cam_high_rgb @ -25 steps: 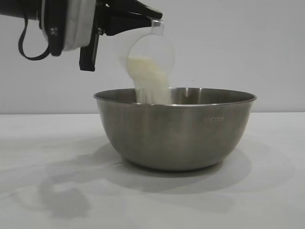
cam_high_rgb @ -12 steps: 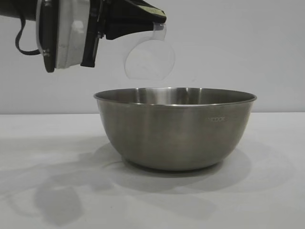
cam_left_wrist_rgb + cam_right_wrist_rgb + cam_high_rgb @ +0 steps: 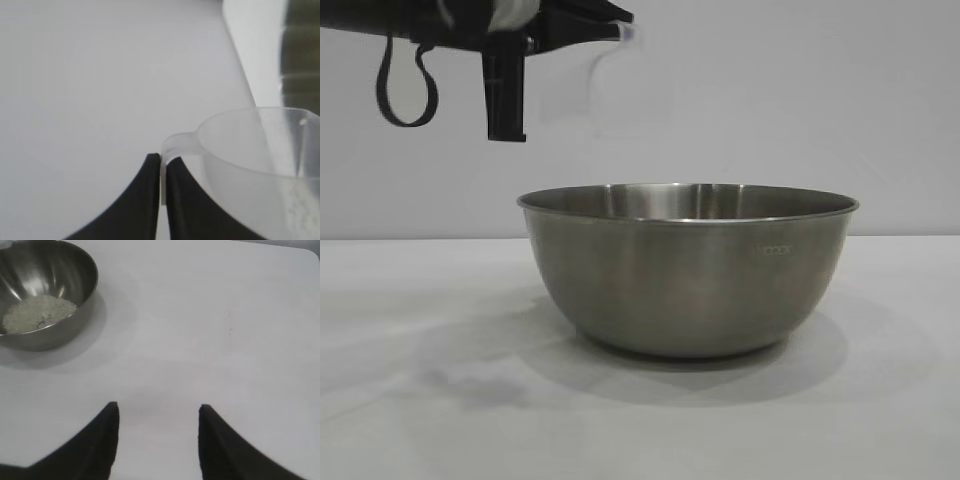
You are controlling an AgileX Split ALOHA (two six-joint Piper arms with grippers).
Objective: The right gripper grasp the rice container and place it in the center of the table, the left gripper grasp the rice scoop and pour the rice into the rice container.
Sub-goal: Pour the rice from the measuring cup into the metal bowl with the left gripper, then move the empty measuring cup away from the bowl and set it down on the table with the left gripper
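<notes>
Worktop (image 3: 410, 400), plain white, carries the steel rice container (image 3: 687, 270) upright at its middle, mouth up; a small engraved mark on its wall is too faint to read. Inside lies a low heap of rice (image 3: 37, 312). High above its left rim, the left tool (image 3: 162, 165) is pinched tight on the thin handle of the clear rice scoop (image 3: 250, 155). Right tool (image 3: 159, 415) hangs half open, empty, well apart.

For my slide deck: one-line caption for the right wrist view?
Open right hand hovers over white table, apart from round stainless-steel bowl holding white rice.
</notes>
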